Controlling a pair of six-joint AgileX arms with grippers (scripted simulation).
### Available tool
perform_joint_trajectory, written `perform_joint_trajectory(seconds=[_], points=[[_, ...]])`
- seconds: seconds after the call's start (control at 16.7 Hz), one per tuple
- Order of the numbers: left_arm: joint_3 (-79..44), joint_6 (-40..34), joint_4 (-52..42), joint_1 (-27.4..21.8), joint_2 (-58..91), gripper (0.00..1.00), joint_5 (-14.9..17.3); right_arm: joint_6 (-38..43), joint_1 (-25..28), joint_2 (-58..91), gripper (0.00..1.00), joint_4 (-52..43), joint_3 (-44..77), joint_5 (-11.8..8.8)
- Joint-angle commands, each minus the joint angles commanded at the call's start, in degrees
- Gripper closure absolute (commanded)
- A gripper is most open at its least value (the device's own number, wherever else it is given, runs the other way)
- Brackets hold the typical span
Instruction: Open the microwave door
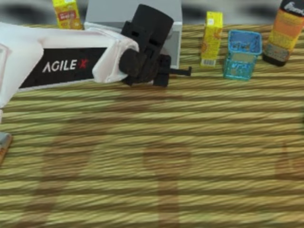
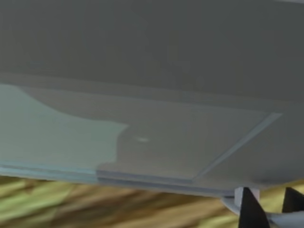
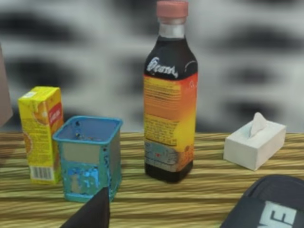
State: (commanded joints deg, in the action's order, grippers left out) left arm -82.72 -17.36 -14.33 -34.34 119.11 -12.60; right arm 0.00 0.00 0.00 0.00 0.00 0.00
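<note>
"AGILE X" in white letters, X in red, on black panel of left arm [image 1: 64, 64]. Script logo on dark bottle [image 3: 170, 95], far right, illegible. Carton print unreadable.

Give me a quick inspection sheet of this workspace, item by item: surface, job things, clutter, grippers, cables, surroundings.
Surface: straw-patterned table.
Job's things: microwave at the far edge, left of centre; microwave door fills the left wrist view.
Clutter: two juice cartons, blue basket, dark bottle, white tissue box.
Grippers: left gripper at the microwave's front; right gripper well short of the basket, fingers hard to judge.
Cables: nothing seen.
Surroundings: blurred grey backdrop.
</note>
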Motion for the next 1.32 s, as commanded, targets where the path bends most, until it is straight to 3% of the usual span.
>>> perform_joint_trajectory(seconds=[1.32], points=[[0.0,0.0,0.0,0.0,0.0,1.0,0.0,0.0,0.0,0.0,0.0,0.0,0.0,0.0]])
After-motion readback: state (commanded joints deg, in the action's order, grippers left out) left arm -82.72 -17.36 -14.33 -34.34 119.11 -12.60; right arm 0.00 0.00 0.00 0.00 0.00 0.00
